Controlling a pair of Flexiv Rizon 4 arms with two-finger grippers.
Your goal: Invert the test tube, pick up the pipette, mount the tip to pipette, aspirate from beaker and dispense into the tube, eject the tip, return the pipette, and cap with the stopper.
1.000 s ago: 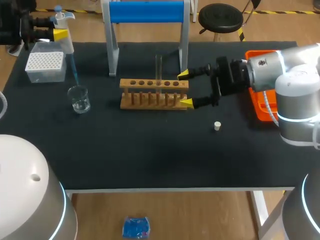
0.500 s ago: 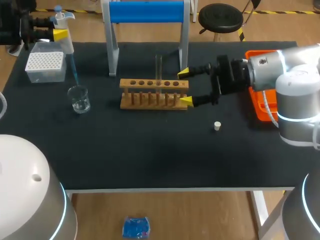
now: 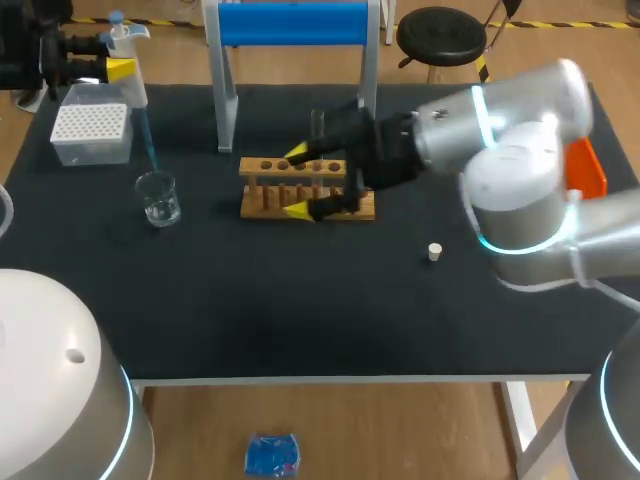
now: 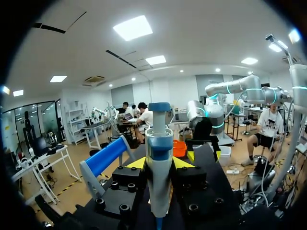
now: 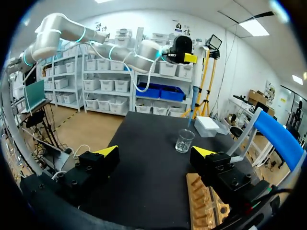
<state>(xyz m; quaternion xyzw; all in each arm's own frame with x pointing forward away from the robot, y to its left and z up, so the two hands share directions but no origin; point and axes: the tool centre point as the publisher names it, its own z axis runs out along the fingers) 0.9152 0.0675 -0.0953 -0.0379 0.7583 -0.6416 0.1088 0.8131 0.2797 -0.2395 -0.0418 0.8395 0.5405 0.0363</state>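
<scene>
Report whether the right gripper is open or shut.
Open. The right gripper has its two yellow tips wide apart in its wrist view, with nothing held between them.

Far left: left claw [image 4: 159, 165] clamped, raised. Past middle: right claw [image 3: 298, 181] spread wide.

table [image 3: 300, 310] black | tip box [image 3: 91, 133] | beaker [image 3: 159, 198] | wooden rack [image 3: 268, 190] | stopper [image 3: 434, 252] | blue stand [image 3: 290, 24] | orange tray [image 3: 586, 170], apparently, mostly hidden
</scene>
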